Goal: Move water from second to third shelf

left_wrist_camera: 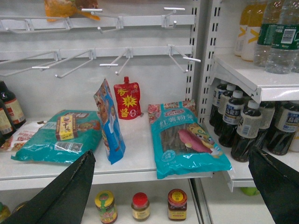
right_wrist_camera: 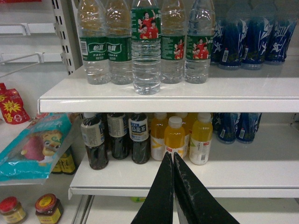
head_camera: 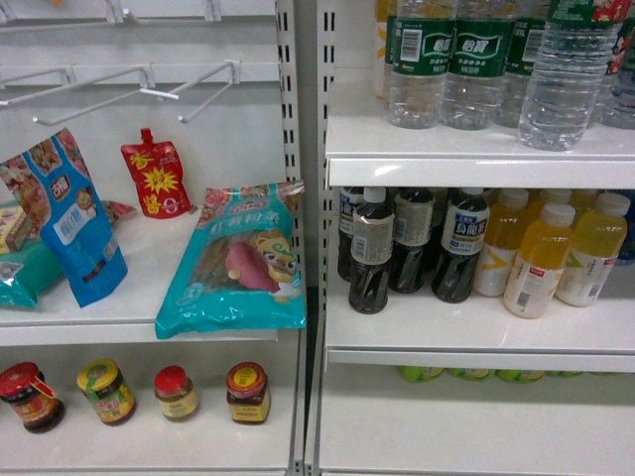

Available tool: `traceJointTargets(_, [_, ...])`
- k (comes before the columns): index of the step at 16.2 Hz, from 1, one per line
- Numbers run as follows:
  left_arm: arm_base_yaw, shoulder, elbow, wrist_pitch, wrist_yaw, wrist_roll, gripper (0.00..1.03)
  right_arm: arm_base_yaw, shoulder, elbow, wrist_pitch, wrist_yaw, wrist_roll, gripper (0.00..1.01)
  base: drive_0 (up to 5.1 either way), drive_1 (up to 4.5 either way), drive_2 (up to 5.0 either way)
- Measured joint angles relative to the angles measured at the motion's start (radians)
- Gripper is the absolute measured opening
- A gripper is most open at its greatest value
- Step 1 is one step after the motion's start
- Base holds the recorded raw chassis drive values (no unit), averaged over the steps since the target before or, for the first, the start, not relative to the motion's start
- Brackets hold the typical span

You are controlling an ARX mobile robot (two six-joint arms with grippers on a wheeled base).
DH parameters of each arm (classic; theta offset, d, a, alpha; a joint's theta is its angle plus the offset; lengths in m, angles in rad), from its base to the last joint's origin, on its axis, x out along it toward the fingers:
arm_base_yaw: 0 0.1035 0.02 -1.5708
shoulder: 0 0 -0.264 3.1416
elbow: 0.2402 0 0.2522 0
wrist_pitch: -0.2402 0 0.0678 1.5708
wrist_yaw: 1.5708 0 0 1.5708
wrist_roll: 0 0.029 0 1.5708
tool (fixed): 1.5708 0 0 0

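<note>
The water point(right_wrist_camera: 145, 46) is a clear ribbed bottle with a dark green label showing figures in red shirts. It stands upright at the front edge of the upper white shelf point(right_wrist_camera: 163, 100), ahead of a row of similar bottles; the head view shows it point(head_camera: 571, 74) at the top right. My right gripper point(right_wrist_camera: 169, 155) is shut and holds nothing. It hangs below the water, level with the shelf of dark and yellow drinks point(right_wrist_camera: 224, 179). My left gripper point(left_wrist_camera: 170, 153) is open and holds nothing, in front of the left shelf unit. Neither gripper shows in the head view.
Green-labelled water bottles point(head_camera: 451, 59) fill the upper shelf, with blue bottles point(right_wrist_camera: 252, 32) to their right. Dark drinks point(head_camera: 372, 258) and yellow drinks point(head_camera: 541, 263) stand one shelf below. The left unit holds a teal bag point(head_camera: 238, 263), a blue pouch point(head_camera: 74, 228), a red pouch point(head_camera: 156, 178), jars point(head_camera: 248, 394) and wire hooks point(head_camera: 189, 89).
</note>
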Motion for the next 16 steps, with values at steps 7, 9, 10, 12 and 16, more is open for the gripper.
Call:
traceJointTargets(7, [0.0, 0.0, 0.0, 0.0, 0.0, 0.0, 0.98, 0.0, -0.217, -0.046, -0.169, 0.002, 0.0, 0.02, 0.0, 0.0, 0.0])
traceJointTargets(9, [0.0, 0.0, 0.0, 0.0, 0.0, 0.0, 0.98, 0.0, -0.217, -0.046, -0.167, 0.002, 0.0, 0.02, 0.0, 0.0, 0.0])
traceJointTargets(10, [0.0, 0.0, 0.0, 0.0, 0.0, 0.0, 0.98, 0.0, -0.217, -0.046, -0.167, 0.002, 0.0, 0.02, 0.0, 0.0, 0.0])
traceJointTargets(12, [0.0, 0.0, 0.0, 0.0, 0.0, 0.0, 0.98, 0.0, -0.217, -0.046, -0.167, 0.002, -0.001, 0.12, 0.0, 0.0, 0.0])
traceJointTargets(16, [0.0, 0.0, 0.0, 0.0, 0.0, 0.0, 0.98, 0.0, -0.217, -0.046, -0.167, 0.002, -0.001, 0.43, 0.0, 0.0, 0.0])
